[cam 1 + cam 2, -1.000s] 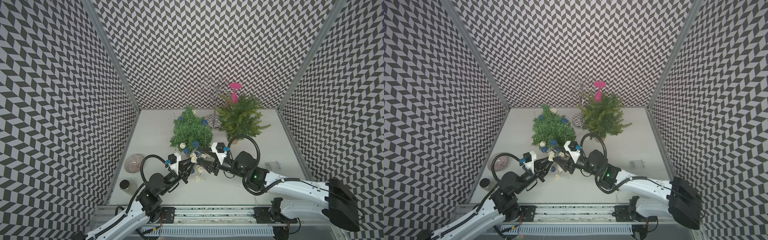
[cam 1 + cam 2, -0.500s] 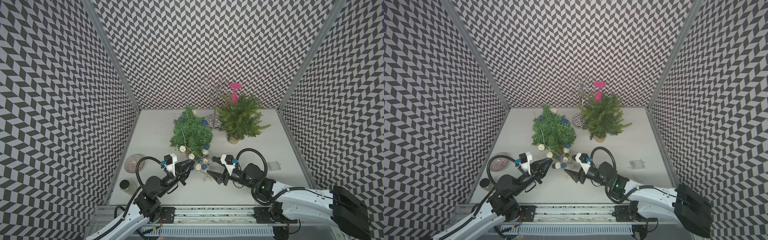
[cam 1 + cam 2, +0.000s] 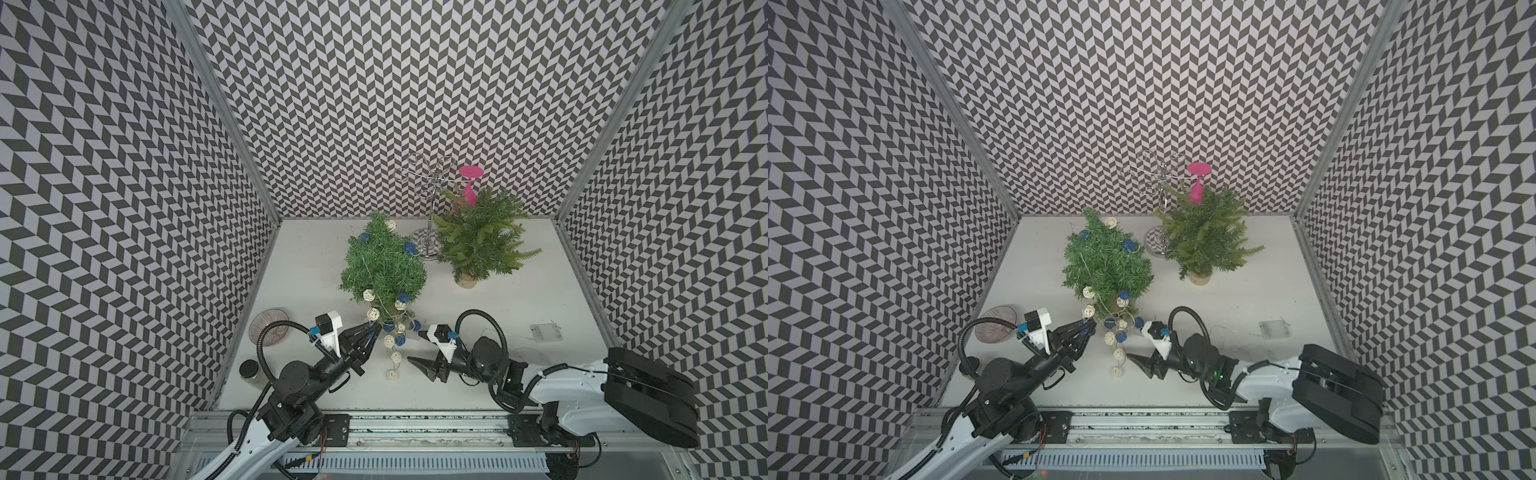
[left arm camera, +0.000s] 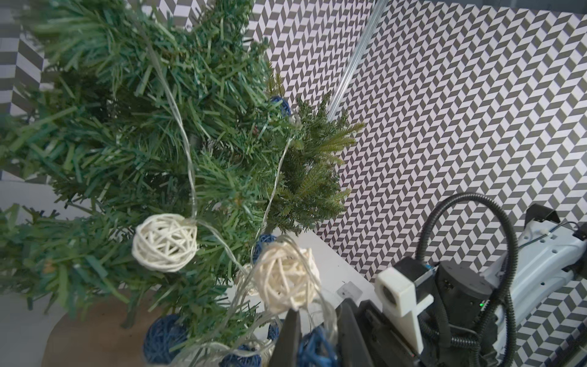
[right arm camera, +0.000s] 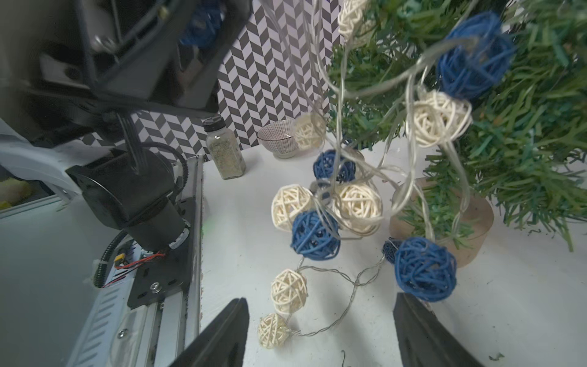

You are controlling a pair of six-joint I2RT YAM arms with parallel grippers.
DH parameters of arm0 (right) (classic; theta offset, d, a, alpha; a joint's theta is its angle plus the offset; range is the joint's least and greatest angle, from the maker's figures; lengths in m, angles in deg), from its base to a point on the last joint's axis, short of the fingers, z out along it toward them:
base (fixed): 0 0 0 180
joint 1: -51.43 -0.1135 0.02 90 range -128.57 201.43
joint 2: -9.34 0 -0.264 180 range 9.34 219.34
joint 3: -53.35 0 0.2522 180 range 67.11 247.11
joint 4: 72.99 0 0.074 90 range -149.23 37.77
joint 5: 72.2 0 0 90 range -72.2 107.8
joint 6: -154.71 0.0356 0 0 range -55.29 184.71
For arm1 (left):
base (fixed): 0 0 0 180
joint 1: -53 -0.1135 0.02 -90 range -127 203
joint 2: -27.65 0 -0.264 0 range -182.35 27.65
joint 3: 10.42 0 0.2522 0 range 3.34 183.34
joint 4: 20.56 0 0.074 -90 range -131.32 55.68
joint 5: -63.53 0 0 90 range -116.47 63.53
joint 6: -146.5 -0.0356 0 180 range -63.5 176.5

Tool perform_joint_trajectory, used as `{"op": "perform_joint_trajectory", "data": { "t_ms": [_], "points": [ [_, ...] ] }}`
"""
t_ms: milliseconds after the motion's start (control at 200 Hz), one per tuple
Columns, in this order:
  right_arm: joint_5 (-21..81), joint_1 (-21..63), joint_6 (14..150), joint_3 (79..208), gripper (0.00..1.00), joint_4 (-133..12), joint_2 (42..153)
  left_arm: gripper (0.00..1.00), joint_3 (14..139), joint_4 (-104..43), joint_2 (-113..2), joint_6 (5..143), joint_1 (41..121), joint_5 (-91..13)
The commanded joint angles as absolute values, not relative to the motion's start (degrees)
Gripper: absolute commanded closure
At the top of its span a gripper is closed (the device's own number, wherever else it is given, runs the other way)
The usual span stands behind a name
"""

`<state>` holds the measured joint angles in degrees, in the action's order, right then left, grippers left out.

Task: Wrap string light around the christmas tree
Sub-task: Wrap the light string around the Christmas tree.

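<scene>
The christmas tree stands mid-table in a brown pot, with the string light of white and blue wicker balls draped over it. Several balls bunch at its foot, and a loose tail lies on the table. My left gripper is at the tree's foot, shut on a blue ball of the string. My right gripper is open just right of the tail. In the right wrist view two white end balls lie between its fingers, untouched.
A second, lighter green tree stands back right, beside a metal stand holding a pink glass. A striped bowl and a spice jar sit at the front left. The clear battery box lies to the right.
My right gripper has drawn back from the tree's foot toward the table's front, and the string's tail now lies on the table. The left gripper kept its hold and shifted slightly.
</scene>
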<state>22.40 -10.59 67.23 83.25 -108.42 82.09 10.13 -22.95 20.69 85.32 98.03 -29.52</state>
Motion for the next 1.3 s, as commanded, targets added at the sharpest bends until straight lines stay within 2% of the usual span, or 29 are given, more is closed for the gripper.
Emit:
{"op": "perform_joint_trajectory", "data": {
  "t_ms": [0, 145, 275, 395, 571, 731, 856, 961, 1051, 1106, 1181, 1242, 1297],
  "points": [
    [21.99, -11.07, 66.3, 84.08, 0.24, -108.55, 72.95, 1.0, 12.18, -25.7, 23.28, 87.23, 98.38, -30.71],
    [27.43, -11.41, 65.85, 84.6, 0.25, -108.04, 69.19, 1.0, 13.34, -27.25, 26.99, 87.82, 98.35, -31.93],
    [31.51, -12.56, 62.02, 90.14, 0.31, -105.87, 74.62, 1.0, 14.28, -26.93, 26.63, 88.69, 98.35, -34.64],
    [36.2, -14.77, 58.26, 92.97, 0.31, -110.2, 81.14, 1.0, 14.71, -25.89, 25.95, 89.93, 98.39, -38.66],
    [34.7, -14.61, 57.9, 99.55, 0.32, -112.66, 89.5, 1.0, 14.51, -26.79, 26.93, 90.86, 98.39, -40.02],
    [27.33, -14.34, 56.21, 103.03, 0.33, -115.52, 96.03, 1.0, 15.17, -28.17, 27.56, 90.57, 98.4, -40.14],
    [24.49, -13.82, 53.76, 103.88, 0.5, -110.73, 98.62, 1.0, 15.52, -28.4, 27.72, 90.3, 98.37, -40.31],
    [20.44, -13.1, 52.47, 102.4, 0.54, -108.79, 98.51, 1.0, 15.53, -28.53, 27.68, 90.31, 98.38, -40.23],
    [19.21, -12.33, 51.4, 101.15, 0.69, -108.36, 97.15, 1.0, 15.55, -28.25, 27.68, 90.34, 98.38, -40.47],
    [18.09, -12.1, 50.38, 101.24, 0.73, -105.45, 96.16, 1.0, 16.03, -28.42, 27.72, 90.21, 98.35, -40.37],
    [17.66, -11.24, 50.35, 100.31, 0.68, -104.09, 95.16, 1.0, 16.24, -28.39, 27.73, 90.17, 98.4, -40.37],
    [18.05, -10.6, 50.86, 99.24, 0.52, -104.5, 94.0, 1.0, 15.72, -27.76, 27.67, 90.27, 98.35, -39.86],
    [18.53, -10.26, 50.71, 98.97, 0.51, -105.16, 94.21, 1.0, 15.51, -27.23, 27.66, 90.12, 98.35, -39.06]
  ]
}}
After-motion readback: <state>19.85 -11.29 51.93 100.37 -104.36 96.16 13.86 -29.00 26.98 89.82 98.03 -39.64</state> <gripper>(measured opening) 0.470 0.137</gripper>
